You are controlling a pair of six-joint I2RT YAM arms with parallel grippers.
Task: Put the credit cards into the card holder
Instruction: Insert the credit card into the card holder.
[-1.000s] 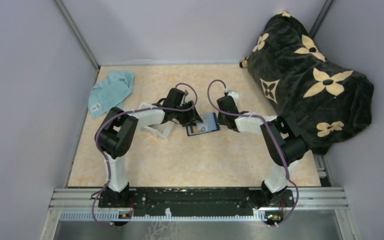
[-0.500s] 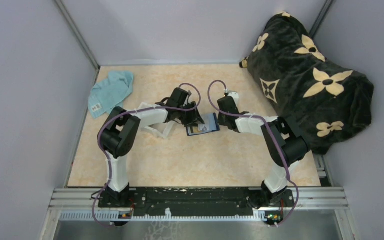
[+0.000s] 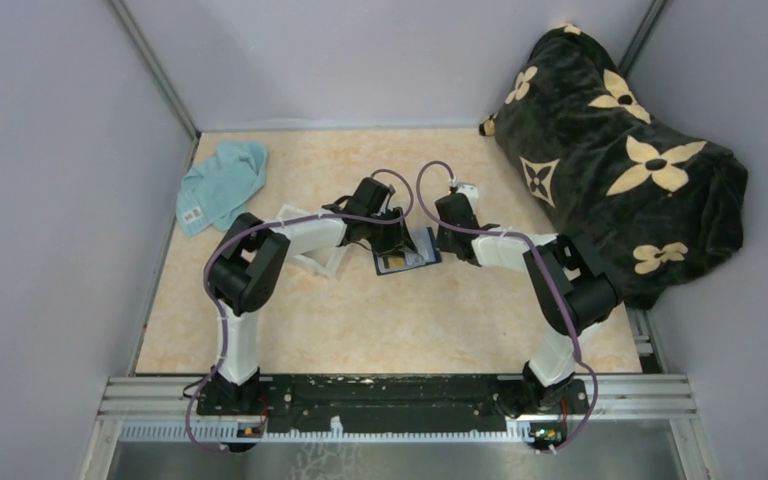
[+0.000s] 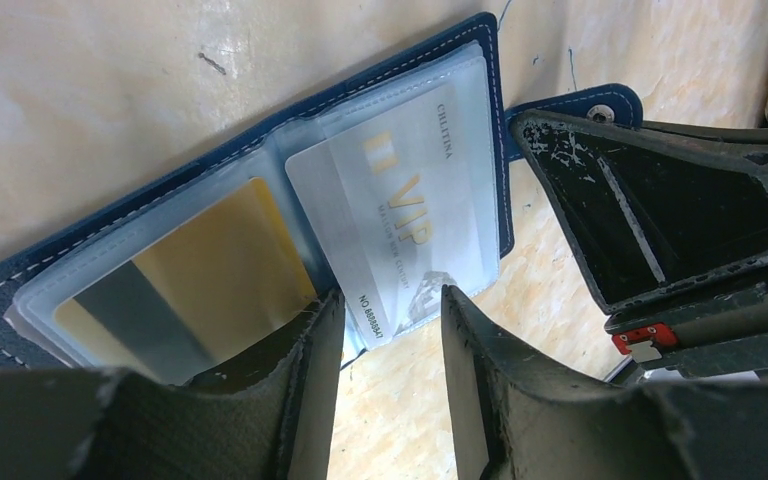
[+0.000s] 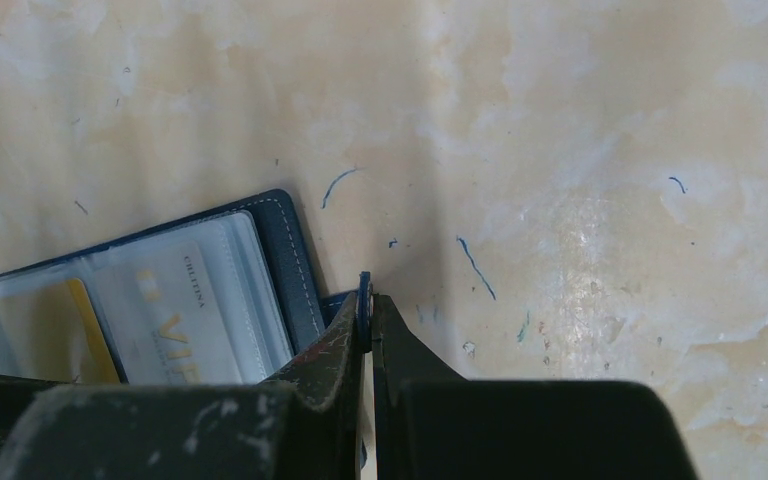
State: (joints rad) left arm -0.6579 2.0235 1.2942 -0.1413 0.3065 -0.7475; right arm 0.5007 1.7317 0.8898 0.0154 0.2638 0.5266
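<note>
Top external view, L to R: teal cloth (image 3: 222, 185) by the left wall, clear tray (image 3: 332, 265) under the left forearm, then both wrists meet mid-table over the open card holder (image 3: 415, 258), w/ a black flowered blanket (image 3: 620, 150) heaped far right.

Left gripper (image 4: 392, 345) is apart. Its jaws stand either side of the near short end of the silver VIP card (image 4: 410, 200), not pinching it as far as I can see. That card sits partway in the sleeve nearer the right arm, long axis pointing straight back at the left gripper. A gold card (image 4: 200, 265) is seated in the sleeve beside it.

Right gripper (image 5: 368, 300) is closed tight on the holder's snap tab (image 4: 600, 100), pinning the holder flat.

I'd say the next bit hinges on that axis — push across it, toward the right gripper, & the card goes home. Left arm's the one lined up — skew it and the card prob. jams at the sleeve mouth.
</note>
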